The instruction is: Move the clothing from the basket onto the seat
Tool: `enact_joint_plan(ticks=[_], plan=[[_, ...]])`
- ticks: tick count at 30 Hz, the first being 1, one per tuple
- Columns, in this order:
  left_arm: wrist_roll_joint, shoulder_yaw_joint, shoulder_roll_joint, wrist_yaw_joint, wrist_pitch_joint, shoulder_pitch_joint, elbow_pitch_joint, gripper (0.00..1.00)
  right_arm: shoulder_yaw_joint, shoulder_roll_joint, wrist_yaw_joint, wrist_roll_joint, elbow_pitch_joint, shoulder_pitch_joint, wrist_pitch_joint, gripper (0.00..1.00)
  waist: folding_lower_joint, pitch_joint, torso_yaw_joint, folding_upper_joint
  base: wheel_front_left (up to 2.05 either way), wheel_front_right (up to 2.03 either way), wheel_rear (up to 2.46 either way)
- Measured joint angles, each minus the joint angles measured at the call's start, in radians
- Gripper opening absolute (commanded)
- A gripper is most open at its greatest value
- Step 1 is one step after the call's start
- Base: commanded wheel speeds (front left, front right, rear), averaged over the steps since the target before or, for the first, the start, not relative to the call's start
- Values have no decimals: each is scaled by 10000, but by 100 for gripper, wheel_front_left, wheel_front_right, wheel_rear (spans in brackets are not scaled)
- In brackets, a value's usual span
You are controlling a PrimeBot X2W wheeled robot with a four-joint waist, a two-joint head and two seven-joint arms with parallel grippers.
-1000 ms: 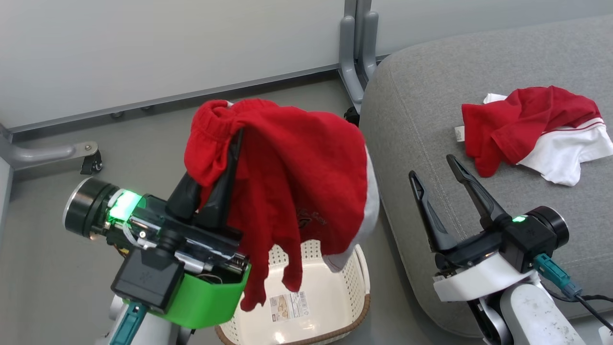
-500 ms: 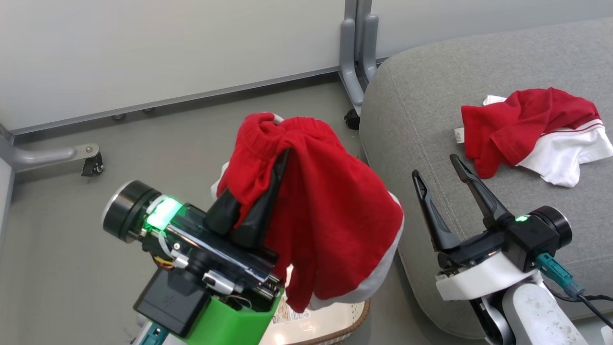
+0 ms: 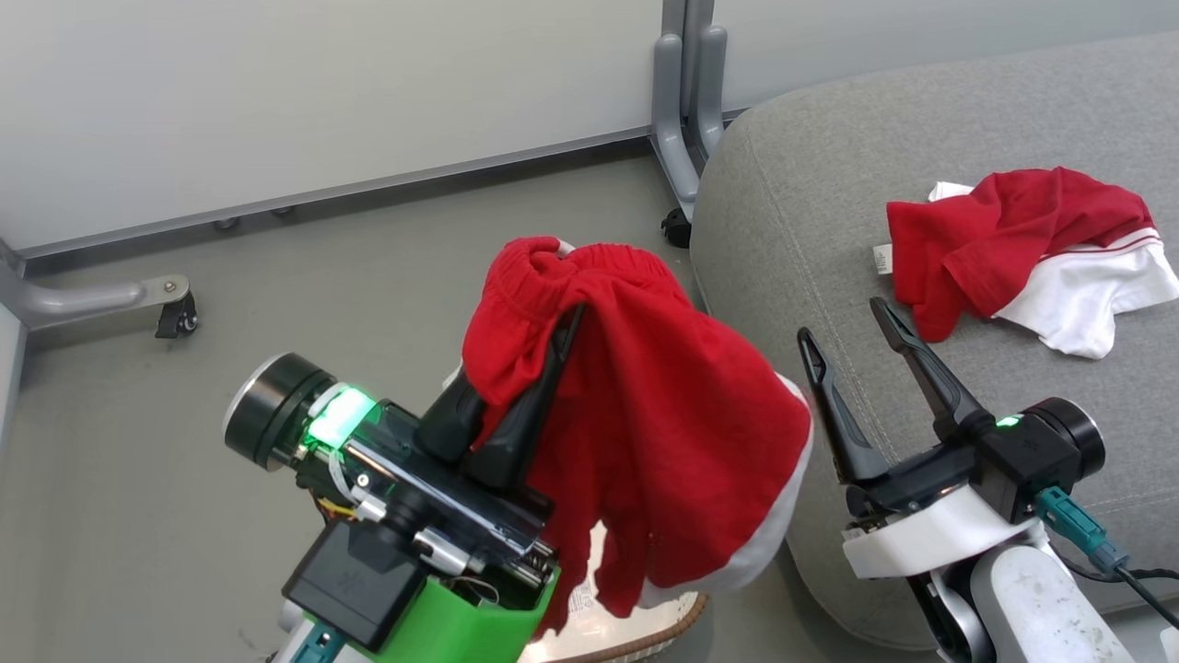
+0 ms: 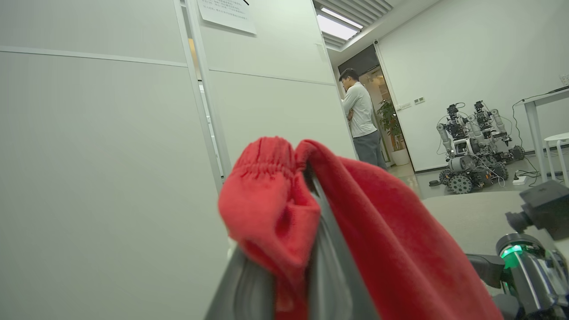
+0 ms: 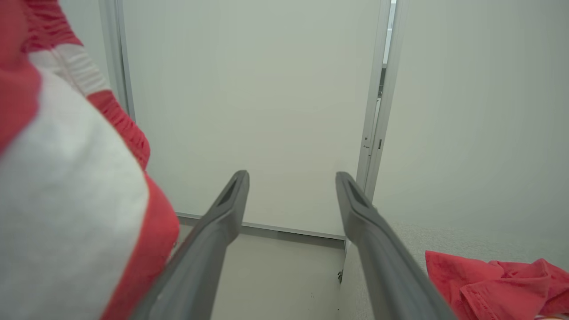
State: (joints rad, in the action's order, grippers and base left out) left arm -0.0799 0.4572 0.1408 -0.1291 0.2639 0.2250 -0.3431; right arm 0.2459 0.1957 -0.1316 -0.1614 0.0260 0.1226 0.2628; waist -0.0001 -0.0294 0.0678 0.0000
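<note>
Left gripper [image 3: 564, 331]: closed tight on the elastic waistband of the red shorts [image 3: 663, 442], fingers angled up and toward the seat [image 3: 811, 203].

Shorts: off the ground, hanging just off the seat's left edge. They drape down the seat-facing side of the fingers. A white panel runs along the lower hem, on the side nearest the seat. The hem overlaps the seat's flank in the head view; contact possible, cannot tell.

Basket [image 3: 686, 610]: on the floor [image 3: 276, 276] beside the seat's left edge, at its near end, directly under the hanging shorts. A sliver of brown rim and cream wall shows; the inside is hidden by the cloth.

Shirt [image 3: 1004, 230]: crumpled on top of the seat, well in from its left edge, red folds over white, with a small tag at the side facing that edge.

Right gripper [image 3: 840, 318]: jaws wide apart, nothing between them. It hovers over the seat's near left part, between the shorts and the shirt, touching neither.

Left wrist view: waistband bunched around the fingers. Beyond the seat a person [image 4: 360, 120] stands at a doorway, and wheeled robots [image 4: 466, 151] are parked by the far wall.
</note>
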Motion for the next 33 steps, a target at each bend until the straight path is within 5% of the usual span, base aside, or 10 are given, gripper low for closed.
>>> enact_joint_plan(ticks=[9, 15, 24, 33], plan=[[-6, -92, -4, 0, 0, -7, 82, 0, -96, 84, 0, -44, -17, 4, 0, 100, 0, -29, 48, 0, 0, 0, 0], [-36, -207, -13, 0, 0, -9, 169, 0, -155, 692, 2, -293, 274, 123, 0, 100, 0, -79, 112, 0, 0, 0, 0], [-31, -585, 59, -13, 0, -98, 184, 0, 2054, 2633, 0, -2499, 2046, 277, 0, 100, 0, -102, 278, 0, 0, 0, 0], [42, -142, 186, -13, 0, -66, 219, 0, 3908, 3996, 0, -2709, 2414, 1224, 0, 100, 1, -95, 328, 0, 0, 0, 0]])
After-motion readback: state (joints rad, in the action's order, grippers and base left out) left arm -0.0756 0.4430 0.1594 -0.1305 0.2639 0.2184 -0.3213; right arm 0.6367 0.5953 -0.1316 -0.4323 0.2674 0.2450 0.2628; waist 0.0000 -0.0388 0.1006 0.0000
